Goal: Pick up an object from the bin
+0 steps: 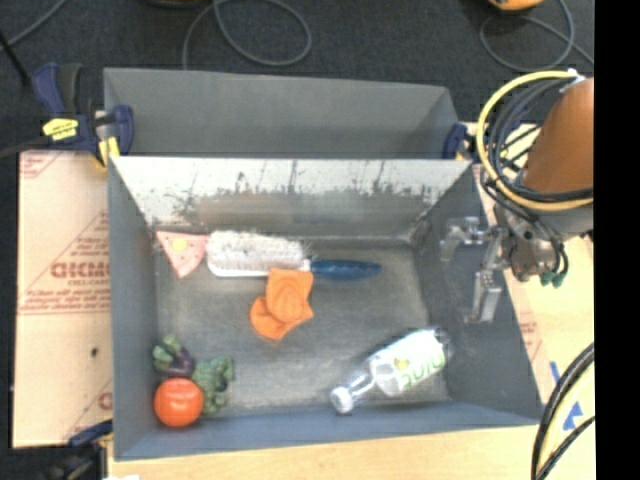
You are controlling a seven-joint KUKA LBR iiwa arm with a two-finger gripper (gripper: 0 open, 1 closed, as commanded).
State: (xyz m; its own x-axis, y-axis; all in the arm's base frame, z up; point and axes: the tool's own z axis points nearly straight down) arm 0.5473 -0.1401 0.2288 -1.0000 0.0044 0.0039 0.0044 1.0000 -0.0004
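My gripper hangs over the bin's right wall, above the sloping side and well clear of the floor. Nothing shows between its parts. Nearest to it, a clear plastic bottle with a green label lies on its side at the front right, its cap pointing left. An orange crumpled soft thing lies in the middle of the floor. Behind that, a brush with white bristles and a blue handle lies along the back wall.
A pink triangular piece sits at the back left beside the brush. In the front left corner rest a red tomato and a green and purple toy. The arm with its orange cover and cables stands at the right.
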